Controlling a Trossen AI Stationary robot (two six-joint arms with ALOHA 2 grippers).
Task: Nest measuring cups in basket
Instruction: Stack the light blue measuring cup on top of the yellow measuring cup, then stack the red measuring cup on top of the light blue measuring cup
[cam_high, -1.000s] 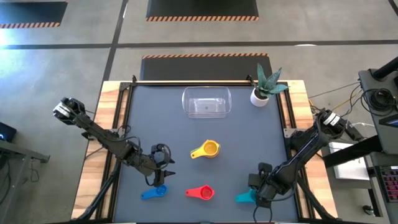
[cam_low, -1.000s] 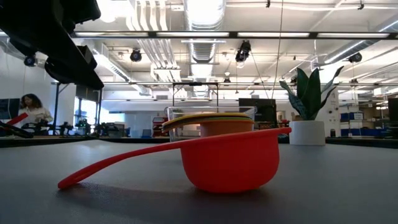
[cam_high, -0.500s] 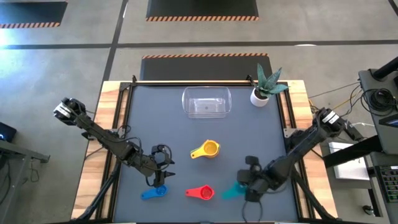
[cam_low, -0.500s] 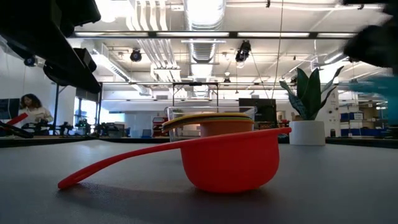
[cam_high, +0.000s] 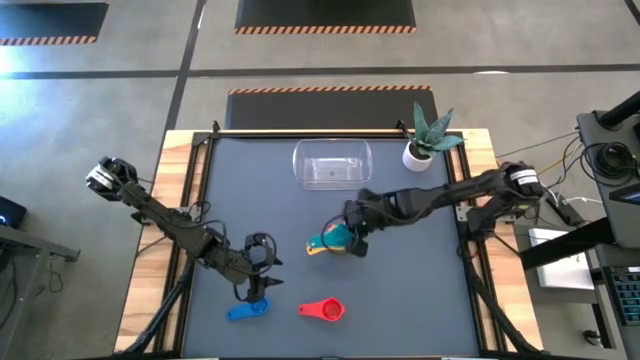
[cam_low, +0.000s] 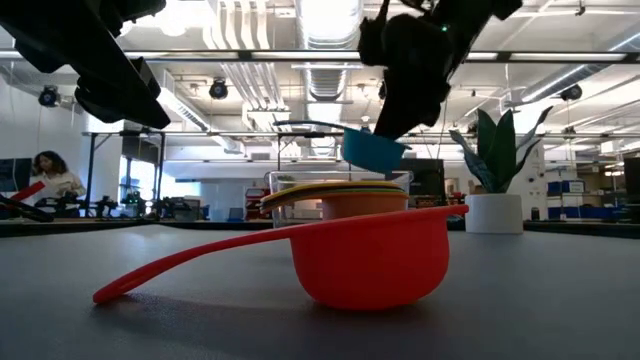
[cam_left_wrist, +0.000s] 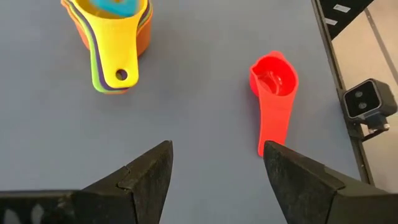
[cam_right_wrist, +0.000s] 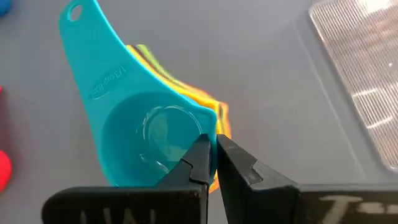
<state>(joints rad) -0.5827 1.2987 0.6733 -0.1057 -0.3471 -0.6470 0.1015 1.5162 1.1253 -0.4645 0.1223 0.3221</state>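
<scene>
At lower centre of the high view, the red cup (cam_high: 324, 310) and blue cup (cam_high: 246, 310) are lying on the table, the left gripper (cam_high: 258, 267) hanging open just above the blue one. The right gripper (cam_high: 354, 236) is pinching the teal cup (cam_high: 340, 238) by its rim, directly over the yellow-topped stack (cam_high: 322, 244), handle pointing lower left. The basket (cam_high: 332, 164) is sitting at upper centre, well apart.

I see a potted plant (cam_high: 424, 143) at the table's (cam_high: 400, 300) far right corner, and a person (cam_low: 52, 178) seated far left.
</scene>
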